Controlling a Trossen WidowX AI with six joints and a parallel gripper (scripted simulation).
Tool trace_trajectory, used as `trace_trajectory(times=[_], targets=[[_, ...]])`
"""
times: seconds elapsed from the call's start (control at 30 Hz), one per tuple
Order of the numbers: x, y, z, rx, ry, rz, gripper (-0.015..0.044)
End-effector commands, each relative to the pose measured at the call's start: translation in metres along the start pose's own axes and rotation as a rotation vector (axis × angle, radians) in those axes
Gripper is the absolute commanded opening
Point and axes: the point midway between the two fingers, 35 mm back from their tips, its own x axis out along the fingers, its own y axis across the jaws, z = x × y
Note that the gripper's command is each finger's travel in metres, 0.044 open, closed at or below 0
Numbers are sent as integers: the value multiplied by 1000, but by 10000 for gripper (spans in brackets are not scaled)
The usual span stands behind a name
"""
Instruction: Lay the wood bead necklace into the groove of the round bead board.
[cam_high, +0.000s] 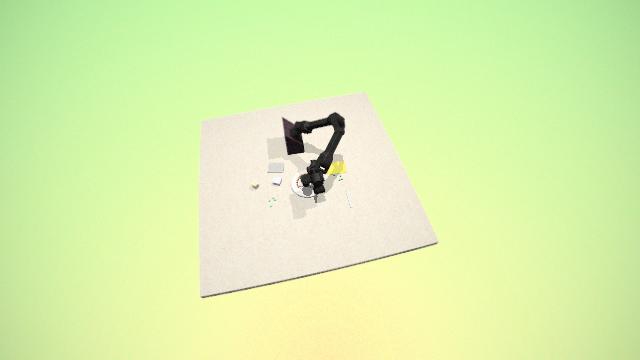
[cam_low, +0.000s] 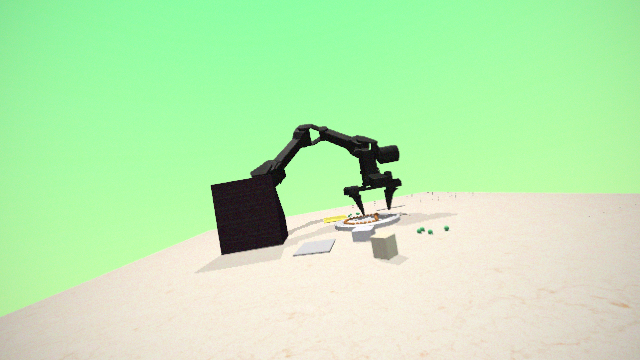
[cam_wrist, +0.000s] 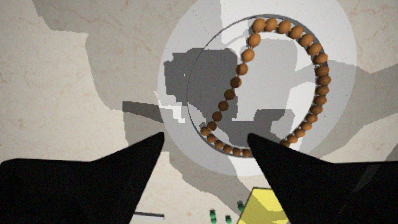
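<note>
The round white bead board (cam_high: 294, 189) (cam_low: 392, 220) (cam_wrist: 345, 50) lies flat below my gripper. The brown wood bead necklace (cam_wrist: 322, 71) lies on it as a closed loop. In the wrist view its right side follows the groove from the top round to the bottom. Its left side runs as a nearly straight slanting line across the board's middle, inside the groove. My gripper (cam_low: 376, 212) (cam_wrist: 206, 136) is open and empty, fingers wide apart, just above the board's edge. The right finger hides a few beads at the bottom.
A yellow pad (cam_high: 337, 168) (cam_low: 333, 219) (cam_wrist: 257, 207) lies near the board. A grey plate (cam_high: 275, 167) (cam_low: 315, 247), a white block (cam_high: 277, 181) (cam_low: 362, 234) and a beige cube (cam_high: 255, 185) (cam_low: 384, 247) stand to one side. Small green balls (cam_low: 430, 231) and a thin rod (cam_high: 348, 200) lie around.
</note>
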Motion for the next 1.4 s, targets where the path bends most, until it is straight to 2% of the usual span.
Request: trace_trajectory(times=[0.0, 0.47, 0.53, 0.87, 1.03, 1.37], targets=[[-2, 0, 0, -3, 3, 3, 440], [-2, 0, 0, -3, 3, 3, 440], [-3, 0, 2, -60, 2, 3, 387], [-13, -9, 31, -913, -8, -1, 125], [-18, -14, 45, -1347, -9, -4, 120], [-24, -21, 61, -1793, -8, -7, 120]])
